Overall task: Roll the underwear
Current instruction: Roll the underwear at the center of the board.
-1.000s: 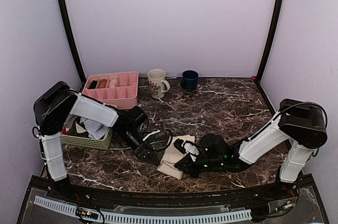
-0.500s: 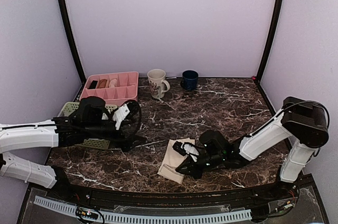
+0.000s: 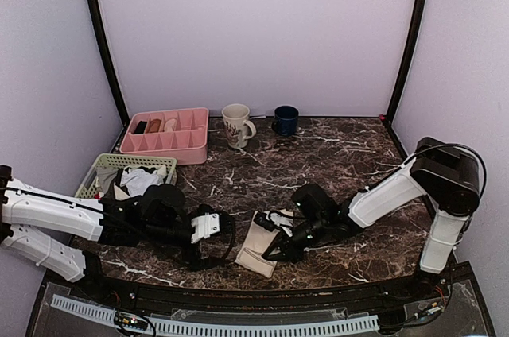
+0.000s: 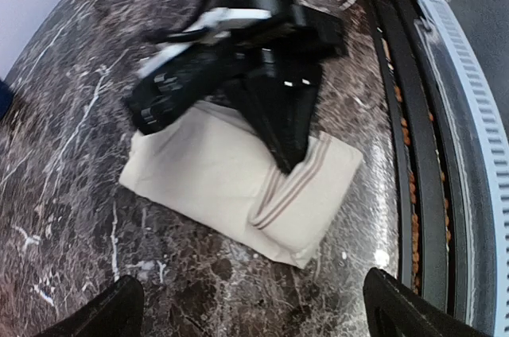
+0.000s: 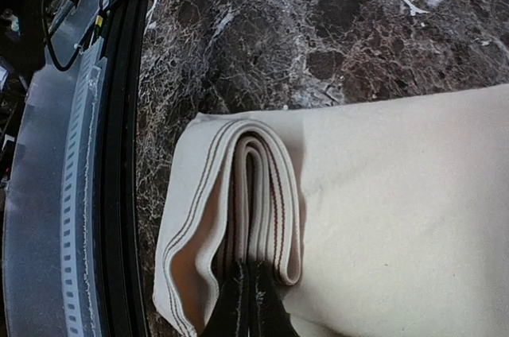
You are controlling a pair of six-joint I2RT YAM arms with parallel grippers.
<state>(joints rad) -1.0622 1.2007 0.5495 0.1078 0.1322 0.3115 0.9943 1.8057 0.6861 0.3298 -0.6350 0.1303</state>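
The underwear (image 3: pixel 261 243) is laid folded near the tabletop's (image 3: pixel 334 162) front edge. Its banded end is pinched by the right gripper (image 5: pixel 250 293), fingers together. The left gripper (image 3: pixel 208 235) is held wide apart, empty, alongside. The roll should be kept tight and even.

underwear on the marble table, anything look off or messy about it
Nothing damaged. The cream-beige fabric underwear lies folded flat, its striped waistband end only loosely curled over, pinched by the shut right gripper. The open left gripper stays clear.
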